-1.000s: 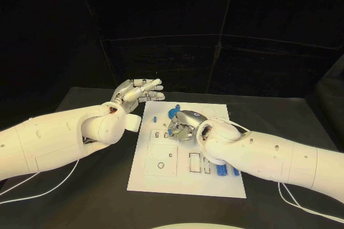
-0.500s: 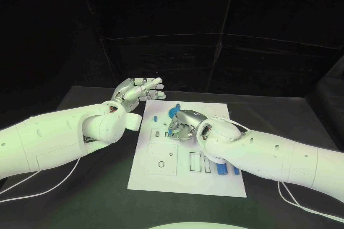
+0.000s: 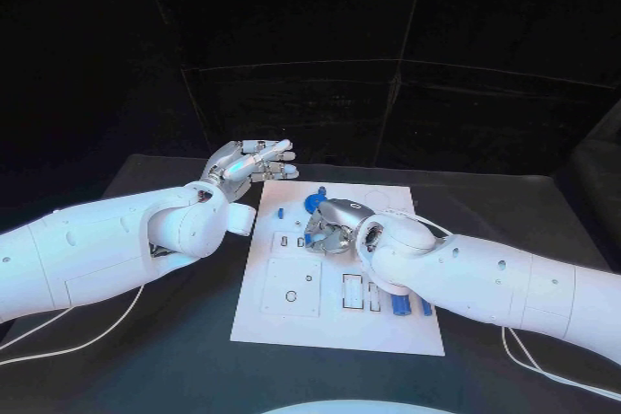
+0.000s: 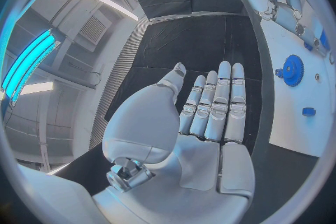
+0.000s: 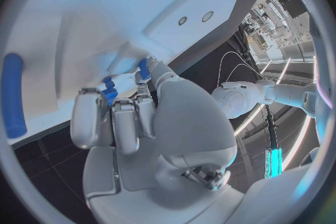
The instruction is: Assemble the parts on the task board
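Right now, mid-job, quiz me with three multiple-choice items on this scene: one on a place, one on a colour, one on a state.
1. Where is the left hand?
A. beside the task board's far left corner
B. flat on the board's near edge
C. under the table

2. What colour is the gear on the board?
A. red
B. blue
C. yellow

3. What is the left hand holding?
A. a gear
B. a cable
C. nothing

Answers: 1 A, the head view shows it off that corner. 2 B, the left wrist view shows it blue. 3 C, its palm is bare, fingers extended.
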Robot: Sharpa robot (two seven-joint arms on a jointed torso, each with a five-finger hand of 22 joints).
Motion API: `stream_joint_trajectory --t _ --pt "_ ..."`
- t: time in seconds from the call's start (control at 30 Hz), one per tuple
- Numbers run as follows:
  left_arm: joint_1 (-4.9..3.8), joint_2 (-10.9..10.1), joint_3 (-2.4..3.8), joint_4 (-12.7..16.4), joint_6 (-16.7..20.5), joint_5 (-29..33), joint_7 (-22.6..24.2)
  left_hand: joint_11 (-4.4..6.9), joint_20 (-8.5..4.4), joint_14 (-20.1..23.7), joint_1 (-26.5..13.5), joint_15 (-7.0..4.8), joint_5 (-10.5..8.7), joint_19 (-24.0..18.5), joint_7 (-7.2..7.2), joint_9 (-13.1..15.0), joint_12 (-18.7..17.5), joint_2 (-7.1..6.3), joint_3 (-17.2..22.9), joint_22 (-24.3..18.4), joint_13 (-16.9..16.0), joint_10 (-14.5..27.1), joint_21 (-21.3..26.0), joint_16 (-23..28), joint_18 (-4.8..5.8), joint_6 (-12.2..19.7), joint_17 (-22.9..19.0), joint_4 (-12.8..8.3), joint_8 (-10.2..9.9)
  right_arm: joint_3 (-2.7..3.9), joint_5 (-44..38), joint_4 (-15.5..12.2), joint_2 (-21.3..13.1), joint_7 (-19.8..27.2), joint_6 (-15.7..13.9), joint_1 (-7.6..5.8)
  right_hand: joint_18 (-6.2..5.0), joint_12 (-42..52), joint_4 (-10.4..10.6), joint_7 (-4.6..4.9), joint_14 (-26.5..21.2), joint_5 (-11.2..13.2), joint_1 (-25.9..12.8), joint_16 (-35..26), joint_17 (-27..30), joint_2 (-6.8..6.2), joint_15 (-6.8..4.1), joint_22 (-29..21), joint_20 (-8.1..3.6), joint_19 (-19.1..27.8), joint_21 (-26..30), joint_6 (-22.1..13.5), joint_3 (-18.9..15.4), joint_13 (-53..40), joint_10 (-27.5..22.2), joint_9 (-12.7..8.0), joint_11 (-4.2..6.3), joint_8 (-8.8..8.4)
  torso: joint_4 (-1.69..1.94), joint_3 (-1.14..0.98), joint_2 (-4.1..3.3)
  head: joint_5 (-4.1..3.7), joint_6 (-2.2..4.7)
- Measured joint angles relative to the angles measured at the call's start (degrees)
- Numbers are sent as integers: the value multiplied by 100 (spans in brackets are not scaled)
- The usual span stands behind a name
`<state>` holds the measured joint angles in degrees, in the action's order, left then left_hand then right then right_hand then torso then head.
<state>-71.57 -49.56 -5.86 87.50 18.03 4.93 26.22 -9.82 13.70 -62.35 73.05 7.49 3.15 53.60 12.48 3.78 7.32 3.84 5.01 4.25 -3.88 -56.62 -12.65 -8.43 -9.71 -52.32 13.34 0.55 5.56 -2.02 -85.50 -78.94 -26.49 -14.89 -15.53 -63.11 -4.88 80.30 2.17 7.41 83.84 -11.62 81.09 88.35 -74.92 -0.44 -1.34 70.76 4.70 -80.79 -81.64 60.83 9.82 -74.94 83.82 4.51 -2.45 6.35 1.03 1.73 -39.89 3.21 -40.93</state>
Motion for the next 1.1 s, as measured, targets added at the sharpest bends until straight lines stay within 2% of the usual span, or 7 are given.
stream_joint_trajectory --t 0.4,0.73,0.8,0.97,1.1 --pt "0 -3 0 -2 -3 1 -2 0 0 0 0 0 0 0 0 0 0 0 0 1 0 0 0 0 0 0 -1 0 0 -3 -4 -3 5 -8 62 4 0 -35 17 2 0 0 -108 0 1 -60 0 -7 0 0 0 -6 16 1 -63 -18 -21 -39 2 -1 0 6 6" --pt "0 -5 0 -2 -4 3 -3 0 0 0 0 0 0 0 0 0 0 0 0 1 0 0 0 0 0 0 -1 0 0 -16 -4 -2 5 -35 41 22 0 -251 62 128 21 44 -291 0 1 -153 21 -22 2 2 0 -374 19 1 -211 -65 -124 -225 2 -1 0 12 0" --pt "0 -5 0 -2 -4 3 -3 0 0 0 0 0 0 0 0 0 0 0 0 1 0 0 0 0 0 0 -1 0 0 -18 -4 -4 7 -41 29 24 0 -277 62 161 3 44 -310 0 1 -172 40 -29 36 8 0 -438 19 0 -246 -69 -143 -257 2 -1 0 12 0" --pt "0 -7 0 -2 -4 3 -3 0 0 0 0 0 0 0 0 0 0 0 0 1 0 0 0 0 0 0 -1 0 0 -22 -4 -5 11 -60 -7 29 0 -311 62 175 20 69 -311 0 1 -173 63 -30 43 1 0 -508 19 0 -257 -75 -154 -260 2 -1 0 24 -2" --pt "0 -7 0 -3 -4 3 -3 0 0 0 0 0 0 0 0 0 0 0 0 2 0 0 0 0 0 0 -2 0 0 -25 -4 -4 12 -78 -37 33 0 -311 85 184 20 193 -347 0 1 -210 63 -30 64 21 0 -557 -4 0 -278 -75 -175 -260 2 -2 0 31 -3"
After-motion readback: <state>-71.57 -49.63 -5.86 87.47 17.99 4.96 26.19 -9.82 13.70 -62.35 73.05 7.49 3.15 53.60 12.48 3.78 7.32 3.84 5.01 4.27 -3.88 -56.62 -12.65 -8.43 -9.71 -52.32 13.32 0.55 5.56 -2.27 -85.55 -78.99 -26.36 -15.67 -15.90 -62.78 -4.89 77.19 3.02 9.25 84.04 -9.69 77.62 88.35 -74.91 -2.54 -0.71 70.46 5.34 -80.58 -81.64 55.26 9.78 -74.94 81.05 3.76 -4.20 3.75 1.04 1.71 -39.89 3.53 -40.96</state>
